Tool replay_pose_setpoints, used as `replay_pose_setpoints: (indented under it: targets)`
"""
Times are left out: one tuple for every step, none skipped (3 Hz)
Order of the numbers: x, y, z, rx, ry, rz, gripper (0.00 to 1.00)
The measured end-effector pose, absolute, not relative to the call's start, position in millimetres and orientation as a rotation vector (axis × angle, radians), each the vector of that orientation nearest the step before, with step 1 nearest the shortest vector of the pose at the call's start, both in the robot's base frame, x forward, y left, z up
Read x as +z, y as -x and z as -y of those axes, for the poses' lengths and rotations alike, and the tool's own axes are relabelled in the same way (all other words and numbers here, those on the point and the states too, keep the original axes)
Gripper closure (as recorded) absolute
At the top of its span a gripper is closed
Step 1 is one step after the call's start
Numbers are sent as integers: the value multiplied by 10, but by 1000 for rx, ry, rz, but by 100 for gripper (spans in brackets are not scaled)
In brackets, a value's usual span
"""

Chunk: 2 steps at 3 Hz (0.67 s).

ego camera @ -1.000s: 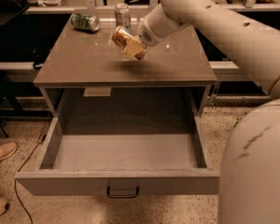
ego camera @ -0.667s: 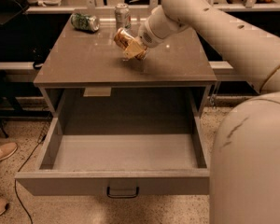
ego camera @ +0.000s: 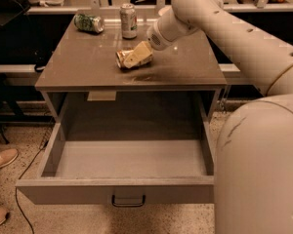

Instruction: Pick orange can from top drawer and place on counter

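Observation:
The orange can (ego camera: 123,59) lies on its side between the pale fingers (ego camera: 140,56) of my gripper (ego camera: 134,58), which is open. It is very low at the middle of the counter (ego camera: 88,67); I cannot tell whether it touches the surface. The arm reaches in from the upper right. The top drawer (ego camera: 127,159) is pulled fully out below the counter, its tray bare, with its dark handle (ego camera: 128,200) on the front panel.
A green can (ego camera: 88,23) lies on its side at the counter's back left. A silver-white can (ego camera: 128,20) stands upright at the back middle. Shoes (ego camera: 1,161) show on the floor at the left. My own body fills the lower right.
The gripper has opened and let go of the orange can, which is now very low at the middle of the counter. The drawer and the other cans have not moved.

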<state>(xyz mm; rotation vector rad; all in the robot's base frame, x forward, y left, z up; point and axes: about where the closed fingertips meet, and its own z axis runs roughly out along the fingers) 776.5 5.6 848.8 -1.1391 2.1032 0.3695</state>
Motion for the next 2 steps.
replay_pose_setpoints:
  targets:
    - [8572,-7729,63,375,1112,-2084,0]
    - [8771,-7573,378,348,1033,-2054,0]
